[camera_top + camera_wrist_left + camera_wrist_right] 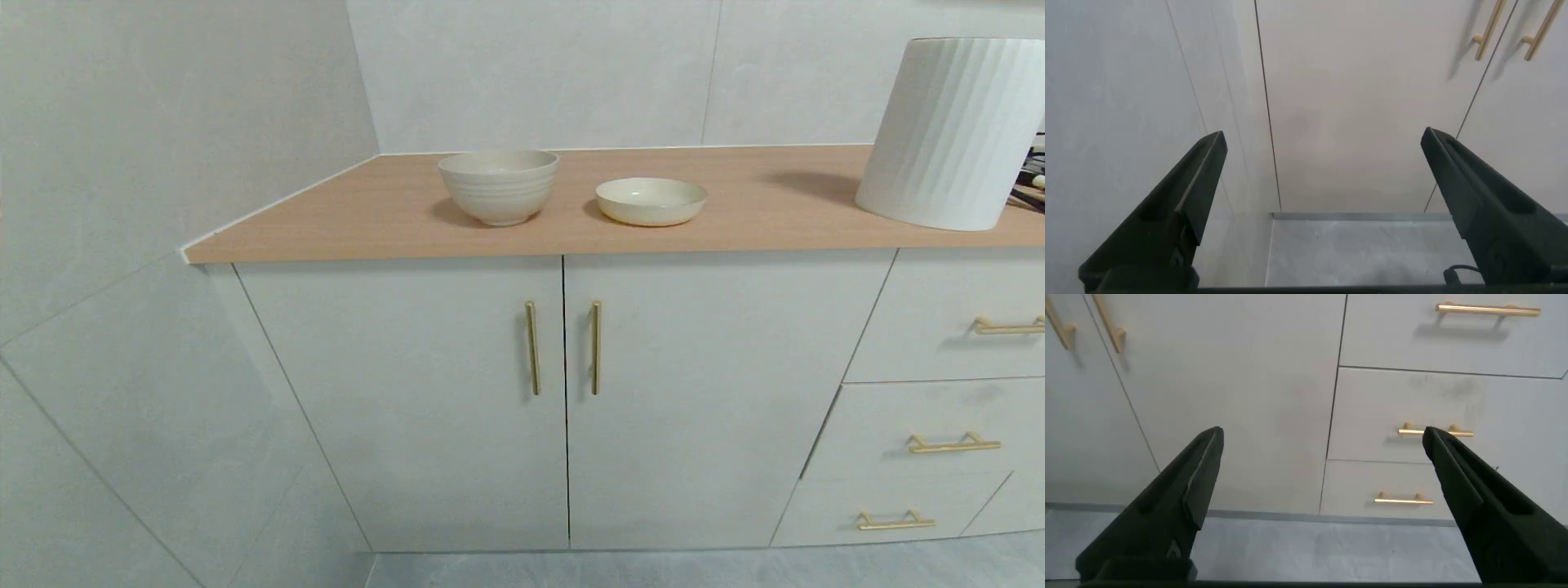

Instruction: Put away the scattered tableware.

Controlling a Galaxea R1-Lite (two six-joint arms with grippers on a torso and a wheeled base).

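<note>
A ridged bowl (499,186) and a smooth flat dish (651,200) sit on the wooden counter (392,220). Below it, the left gripper (1321,137) and right gripper (1321,433) stand spread wide.

light: bright, even | source: from the right | shadows: soft, left of bowl (498,186) and dish (651,200)

ribbed white container (951,131): cut by right edge | objects behind it (1030,181): too small to tell

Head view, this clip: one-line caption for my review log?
A ribbed bowl and a shallow dish sit apart on a wooden countertop above closed cabinet doors.
</note>
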